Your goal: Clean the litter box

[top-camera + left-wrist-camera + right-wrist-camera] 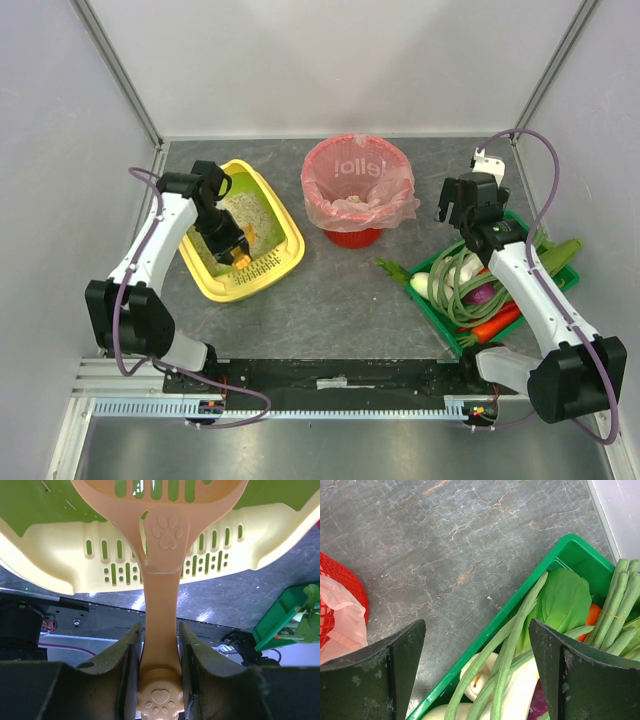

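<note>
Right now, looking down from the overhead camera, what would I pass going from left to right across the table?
yellow litter box → red bin lined with a pink bag → green tray of vegetables

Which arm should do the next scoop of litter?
Left. The left gripper is shut on the scoop, just above the litter box. The right gripper is open and empty, over the vegetable tray.
</note>
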Tool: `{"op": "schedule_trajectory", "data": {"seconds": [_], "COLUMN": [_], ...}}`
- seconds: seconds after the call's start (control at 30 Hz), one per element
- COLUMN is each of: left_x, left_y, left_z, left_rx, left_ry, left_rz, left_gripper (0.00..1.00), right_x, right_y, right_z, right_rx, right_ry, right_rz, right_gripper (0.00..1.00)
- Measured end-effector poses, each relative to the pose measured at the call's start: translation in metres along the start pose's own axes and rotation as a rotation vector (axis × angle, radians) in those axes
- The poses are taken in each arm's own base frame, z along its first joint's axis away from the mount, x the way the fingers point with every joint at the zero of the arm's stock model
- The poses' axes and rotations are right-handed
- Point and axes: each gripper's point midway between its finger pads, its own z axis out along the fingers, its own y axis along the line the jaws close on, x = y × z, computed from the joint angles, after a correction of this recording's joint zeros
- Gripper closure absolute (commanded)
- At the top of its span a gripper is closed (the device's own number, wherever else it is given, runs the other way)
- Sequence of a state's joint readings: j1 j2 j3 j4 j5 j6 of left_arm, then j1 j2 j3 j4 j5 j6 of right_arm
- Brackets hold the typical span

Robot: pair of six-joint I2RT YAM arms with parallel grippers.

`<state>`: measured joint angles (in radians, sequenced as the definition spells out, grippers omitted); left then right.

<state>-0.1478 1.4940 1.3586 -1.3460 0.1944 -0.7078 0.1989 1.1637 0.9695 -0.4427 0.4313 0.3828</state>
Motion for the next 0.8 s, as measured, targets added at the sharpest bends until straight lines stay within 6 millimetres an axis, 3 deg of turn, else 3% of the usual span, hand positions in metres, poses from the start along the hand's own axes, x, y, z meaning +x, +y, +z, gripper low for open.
{"op": "schedule_trajectory", "data": {"seconds": [0.53, 0.8], "left_x": [0.008, 0.011], "left_y": [-0.01, 0.005], "left_z": [-0.009, 0.002], "left_rx": [0.073, 0.036], "left_ry": [0.022, 0.046], "left_rz": [-0.022, -0.056], "left_gripper": [0.98, 0.98], "right_x": [0.004, 0.003], "right_y": [0.003, 0.003], "right_z": [0.003, 0.003], "right_rx": [-0.008, -0.007], "right_ry": [0.016, 0.013], "right_rz": [0.011, 0.012], "right_gripper": [0.08, 0.08]}}
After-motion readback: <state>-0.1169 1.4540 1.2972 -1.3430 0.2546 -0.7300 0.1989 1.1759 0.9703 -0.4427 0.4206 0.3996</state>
